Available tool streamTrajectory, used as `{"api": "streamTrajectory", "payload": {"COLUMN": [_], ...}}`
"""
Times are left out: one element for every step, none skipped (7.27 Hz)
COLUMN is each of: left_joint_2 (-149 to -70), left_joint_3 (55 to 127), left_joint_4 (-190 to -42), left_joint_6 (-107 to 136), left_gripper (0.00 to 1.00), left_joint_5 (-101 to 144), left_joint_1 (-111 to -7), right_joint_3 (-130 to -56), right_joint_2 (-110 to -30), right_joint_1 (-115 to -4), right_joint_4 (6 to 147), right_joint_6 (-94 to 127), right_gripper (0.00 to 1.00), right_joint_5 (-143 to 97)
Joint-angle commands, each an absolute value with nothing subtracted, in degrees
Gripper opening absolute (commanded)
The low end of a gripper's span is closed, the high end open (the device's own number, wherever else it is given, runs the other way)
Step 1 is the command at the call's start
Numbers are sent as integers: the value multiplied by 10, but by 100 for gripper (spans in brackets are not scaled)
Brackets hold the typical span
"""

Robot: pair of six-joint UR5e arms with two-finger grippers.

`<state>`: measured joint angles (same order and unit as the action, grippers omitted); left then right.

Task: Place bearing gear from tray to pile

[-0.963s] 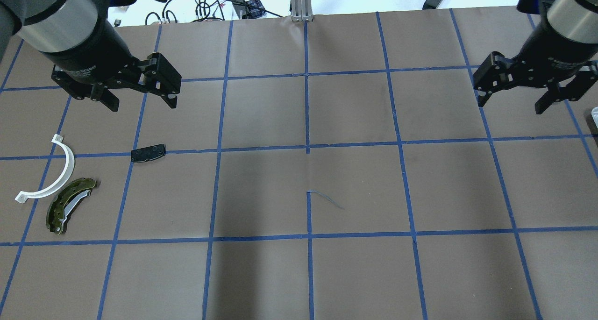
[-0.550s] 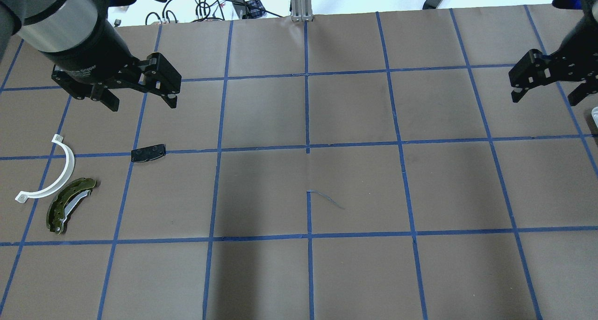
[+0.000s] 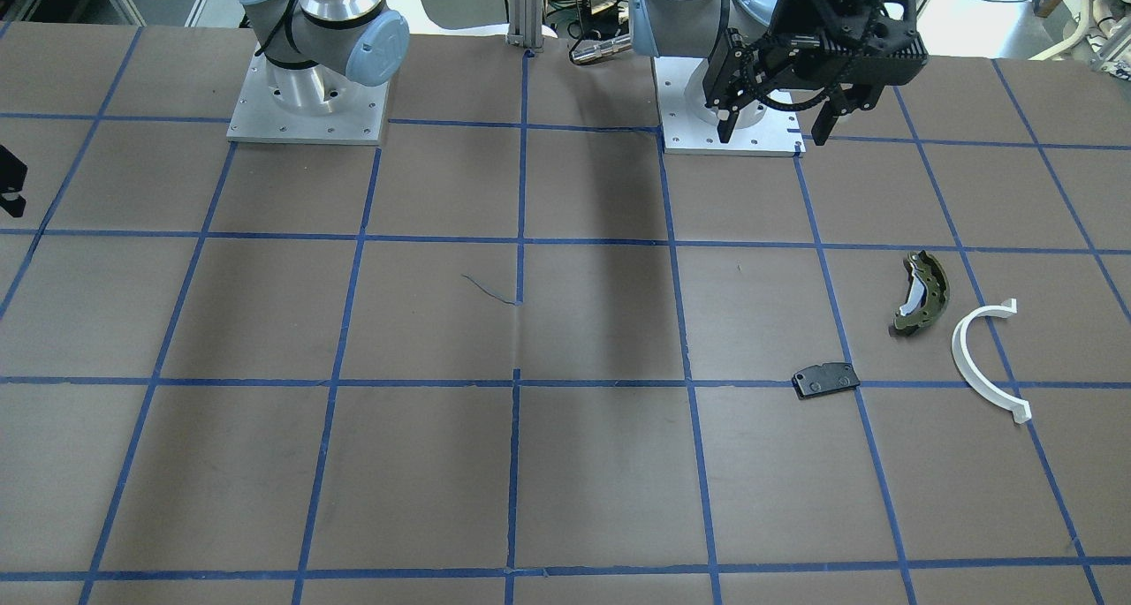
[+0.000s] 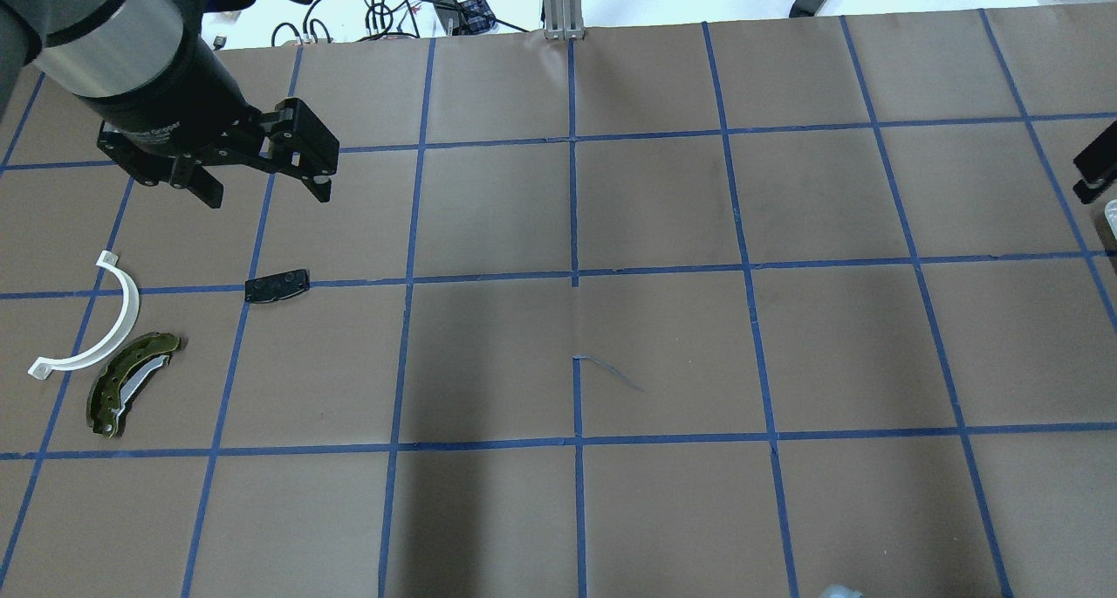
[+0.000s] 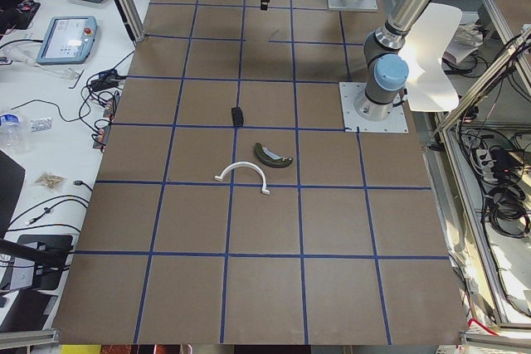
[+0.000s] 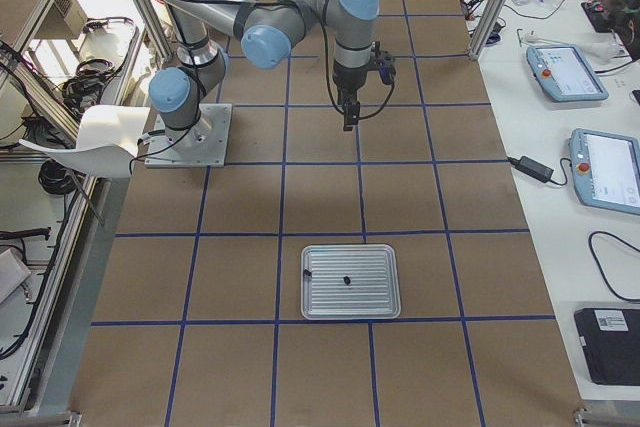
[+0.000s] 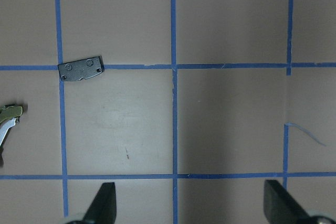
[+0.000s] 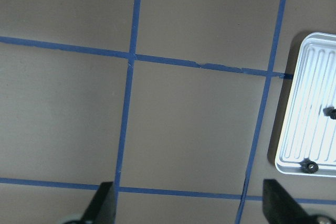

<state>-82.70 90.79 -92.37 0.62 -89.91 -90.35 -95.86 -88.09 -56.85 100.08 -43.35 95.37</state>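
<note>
The pile lies on the table's left side: an olive-green brake shoe (image 4: 131, 384), a white plastic arc (image 4: 113, 319) and a black pad plate (image 4: 277, 285). My left gripper (image 4: 268, 195) hangs open and empty above the table, just beyond the pad plate (image 7: 81, 70). A silver ribbed tray (image 6: 350, 282) holds two small black parts (image 8: 310, 167); I cannot tell which is the bearing gear. My right gripper (image 8: 190, 205) is open and empty, high above the table, with the tray (image 8: 310, 103) off to its side. One of its fingers (image 4: 1095, 168) shows at the overhead view's right edge.
Both arm bases (image 3: 305, 102) stand on plates at the robot's side. An aluminium post (image 4: 563, 4) and loose cables (image 4: 384, 4) sit at the far edge. Teach pendants (image 6: 610, 167) lie on the side bench.
My right gripper has moved to the right and almost left the overhead view. The left gripper and the pile have not moved.
</note>
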Motion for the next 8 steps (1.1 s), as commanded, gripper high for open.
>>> {"api": "streamTrajectory", "payload": {"left_joint_2": [-826, -827, -826, -826, -826, -826, -826, -826], "left_joint_3": [908, 908, 908, 908, 908, 908, 908, 908], "left_joint_4": [-924, -924, -924, -924, -924, -924, -924, -924], "left_joint_6": [6, 6, 6, 6, 6, 6, 6, 6], "left_gripper": [100, 100, 100, 100, 100, 100, 100, 100], "left_joint_5": [-899, -899, -899, -899, -899, -899, -899, -899], "left_joint_1": [-904, -904, -904, -904, -904, -904, -904, -904], "right_joint_3": [-957, -955, -954, -949, -938, -919, -893, -871], "right_joint_2": [-833, -810, -783, -761, -732, -702, -673, -645], "right_joint_1": [-501, -467, -454, -437, -428, -415, -408, -406], "right_joint_4": [1064, 1079, 1122, 1155, 1178, 1182, 1182, 1182], "right_joint_6": [-579, -624, -668, -708, -753, -790, -811, -836], "right_gripper": [100, 100, 100, 100, 100, 100, 100, 100], "right_joint_5": [955, 952, 954, 954, 954, 954, 949, 948]}}
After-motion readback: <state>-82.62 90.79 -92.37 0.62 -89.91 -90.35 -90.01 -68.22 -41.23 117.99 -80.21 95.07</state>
